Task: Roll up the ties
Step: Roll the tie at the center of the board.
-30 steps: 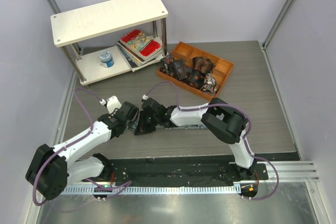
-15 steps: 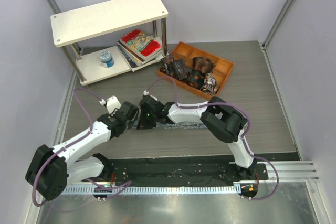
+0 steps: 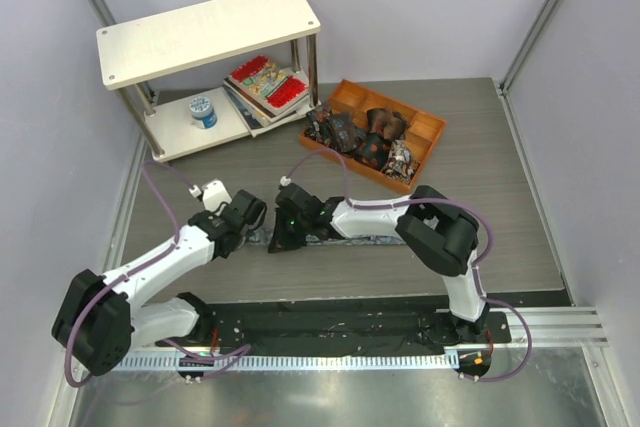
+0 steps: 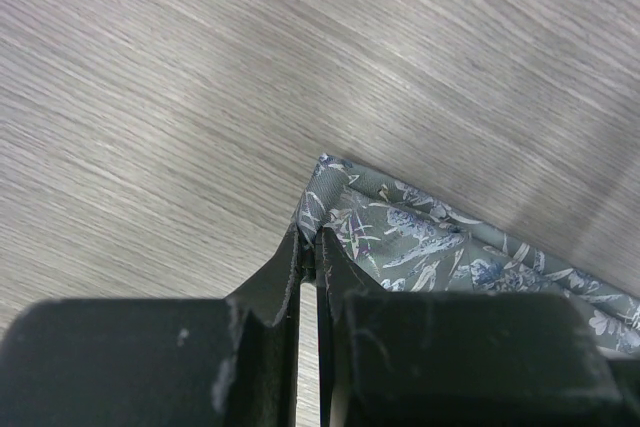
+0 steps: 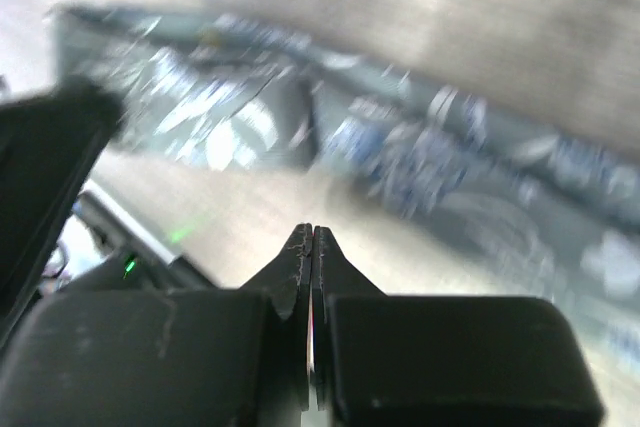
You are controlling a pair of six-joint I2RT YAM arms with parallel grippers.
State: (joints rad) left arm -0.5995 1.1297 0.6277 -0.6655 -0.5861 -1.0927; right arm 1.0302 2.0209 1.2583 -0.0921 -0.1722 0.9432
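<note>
A long grey-blue tie (image 3: pixel 360 238) with a pale leafy print lies flat on the table in front of the arms. In the left wrist view its pointed end (image 4: pixel 420 237) sits at my fingertips, and my left gripper (image 4: pixel 309 239) is shut on the edge of that corner. My right gripper (image 3: pixel 277 242) hovers just beside the same end, jaws pressed together with nothing between them. In the right wrist view the tie (image 5: pixel 430 162) is a blurred band beyond the shut tips (image 5: pixel 312 234). Small dark rolled ties (image 3: pixel 345 132) lie in the orange tray (image 3: pixel 428 127).
A white two-level shelf (image 3: pixel 205 32) stands at the back left, with red-patterned books (image 3: pixel 265 82) and a blue-and-white tin (image 3: pixel 202 109) on its lower board. The orange tray sits at the back centre-right. Both wrists are close together over the tie's left end.
The tie's left end, bunched up under the right gripper a second ago, now lies flatter. The right gripper has shifted slightly right along it; the left wrist has edged toward it.
</note>
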